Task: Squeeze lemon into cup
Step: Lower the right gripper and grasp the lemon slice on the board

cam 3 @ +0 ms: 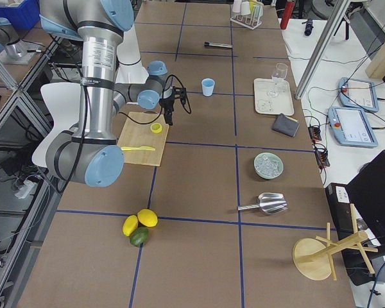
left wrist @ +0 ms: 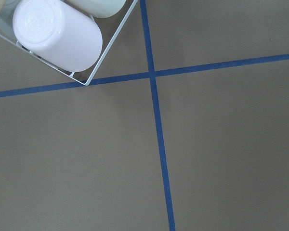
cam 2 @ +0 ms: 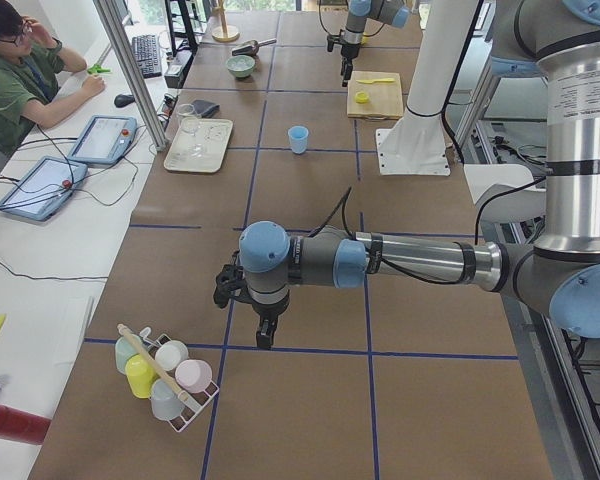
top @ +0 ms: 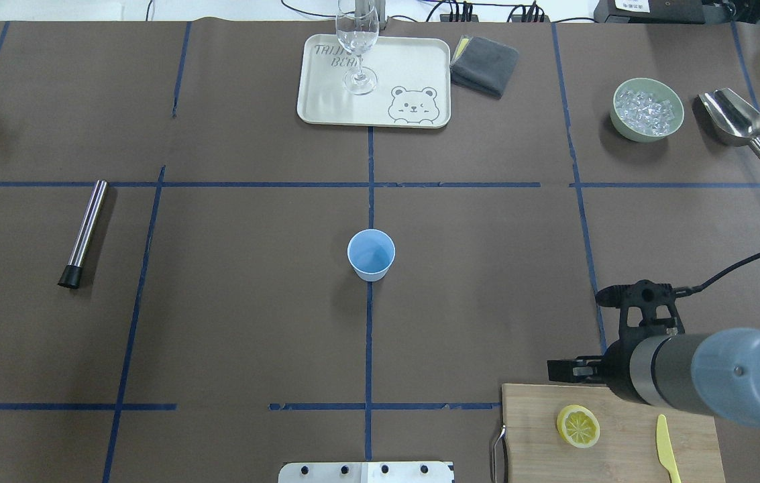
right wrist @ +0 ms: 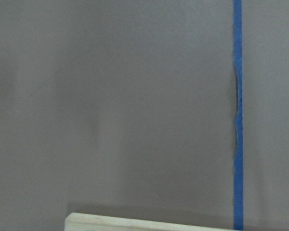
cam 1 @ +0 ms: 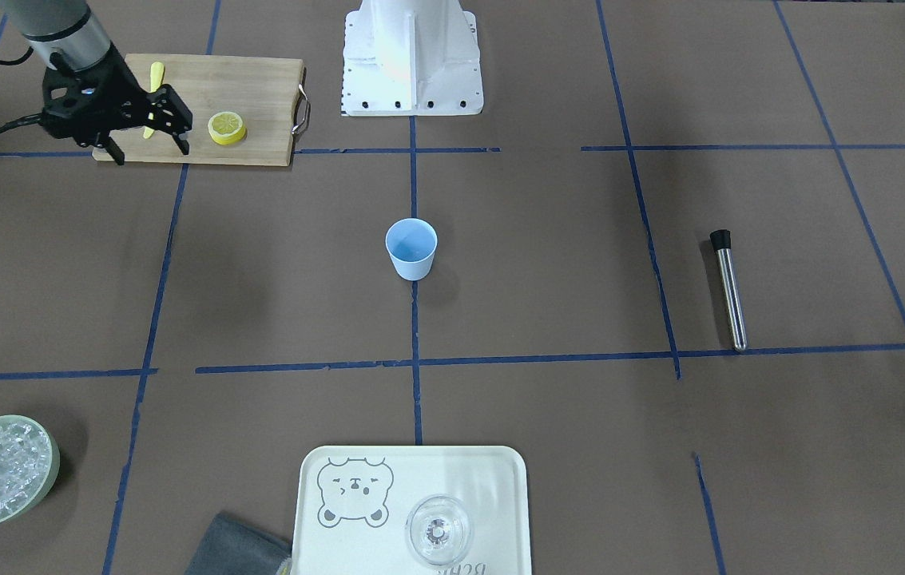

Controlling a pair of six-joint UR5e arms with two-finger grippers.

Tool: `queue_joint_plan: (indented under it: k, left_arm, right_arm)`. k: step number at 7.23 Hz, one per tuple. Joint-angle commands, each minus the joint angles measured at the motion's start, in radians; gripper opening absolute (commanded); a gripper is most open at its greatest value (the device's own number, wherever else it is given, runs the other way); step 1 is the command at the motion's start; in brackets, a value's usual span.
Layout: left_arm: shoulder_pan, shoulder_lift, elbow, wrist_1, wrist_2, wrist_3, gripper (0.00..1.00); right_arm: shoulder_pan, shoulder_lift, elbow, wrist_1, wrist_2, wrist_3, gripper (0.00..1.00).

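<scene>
The lemon [cam 1: 226, 127] slice lies flat on a wooden cutting board [cam 1: 260, 88], pale face up; it also shows in the overhead view [top: 578, 426]. The light-blue cup [cam 1: 411, 249] stands upright and alone at the table's middle, also in the overhead view [top: 371, 255]. My right gripper [cam 1: 148, 150] is open and empty, raised over the board's far edge, beside the lemon and not touching it. My left gripper [cam 2: 263, 322] hangs over bare table far from both; I cannot tell whether it is open or shut.
A yellow plastic knife [top: 667, 446] lies on the board. A tray [top: 326, 100] holds a clear glass [top: 357, 47]. An ice bowl [top: 648, 111], a scoop [top: 735, 121] and a metal tube [top: 84, 231] lie farther out. A cup rack [cam 2: 165, 375] stands by my left gripper.
</scene>
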State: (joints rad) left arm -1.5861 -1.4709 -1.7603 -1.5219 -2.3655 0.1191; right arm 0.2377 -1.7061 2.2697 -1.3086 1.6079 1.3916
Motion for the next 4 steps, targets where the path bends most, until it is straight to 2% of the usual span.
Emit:
queue_joint_plan:
  k: [1, 4]
  left_arm:
    - [0.0, 0.003, -0.001, -0.001, 0.0, 0.001, 1.0]
    - [-0.002, 0.011, -0.002, 0.0, 0.0, 0.001, 1.0]
  right_arm:
    - [-0.131, -0.045, -0.004, 0.069, -0.086, 0.105, 1.0]
    - [-0.248, -0.086, -0.018, 0.098, -0.231, 0.184, 1.0]
